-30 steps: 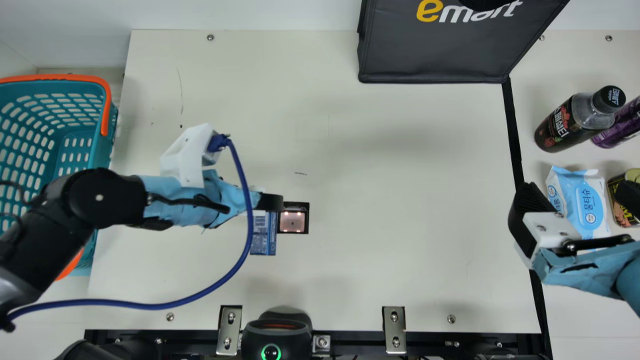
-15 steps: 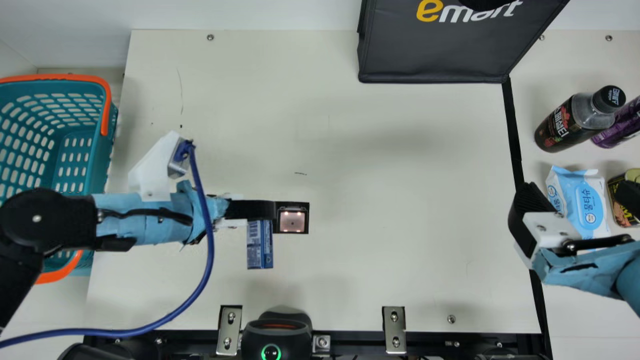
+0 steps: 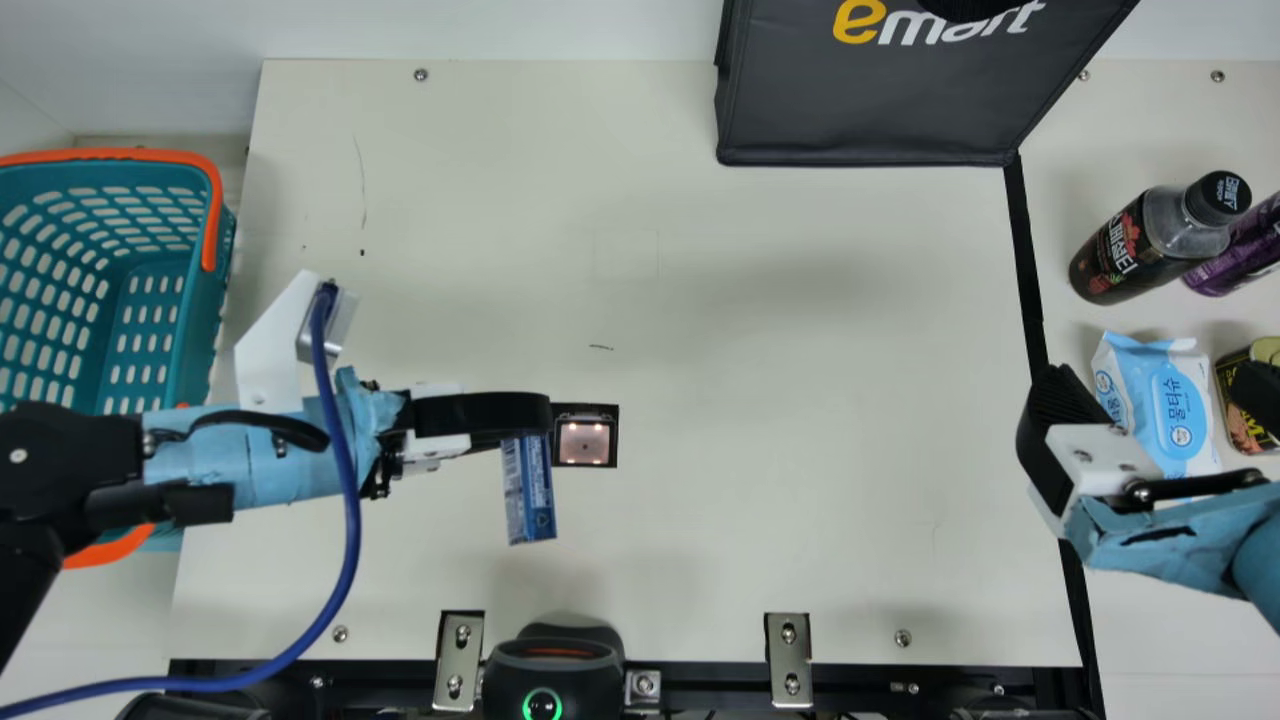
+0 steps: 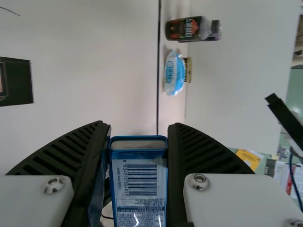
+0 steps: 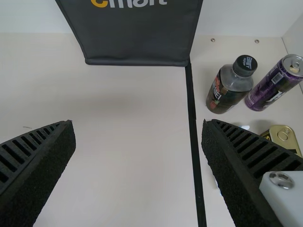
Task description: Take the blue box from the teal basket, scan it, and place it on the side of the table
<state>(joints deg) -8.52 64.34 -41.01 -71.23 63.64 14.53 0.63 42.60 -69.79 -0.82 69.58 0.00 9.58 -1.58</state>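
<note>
In the main view my left gripper (image 3: 500, 420) is shut on the blue box (image 3: 530, 495), which sticks out from the fingers toward the table's near edge, just left of the square scanner window (image 3: 585, 442). The left wrist view shows the blue box (image 4: 138, 184) pinched between both fingers of the left gripper (image 4: 138, 146), a barcode on its visible face. The teal basket (image 3: 185, 330) stands at the far left, partly behind the left arm. My right gripper (image 3: 1060, 430) is at the table's right side; in its wrist view the right gripper (image 5: 138, 142) is open with nothing between its fingers.
A black bag (image 3: 870, 110) stands at the back. On the right side strip are a dark bottle (image 3: 1145, 245), a purple can (image 3: 1240, 250), a wipes pack (image 3: 1160, 400) and a yellow can (image 3: 1250, 400). A hand scanner (image 3: 553, 670) sits at the front edge.
The left arm has drawn back to the left and its wrist has turned, with the blue box still held; the box has shifted slightly toward the near edge and tilted. My right arm has stayed still.
</note>
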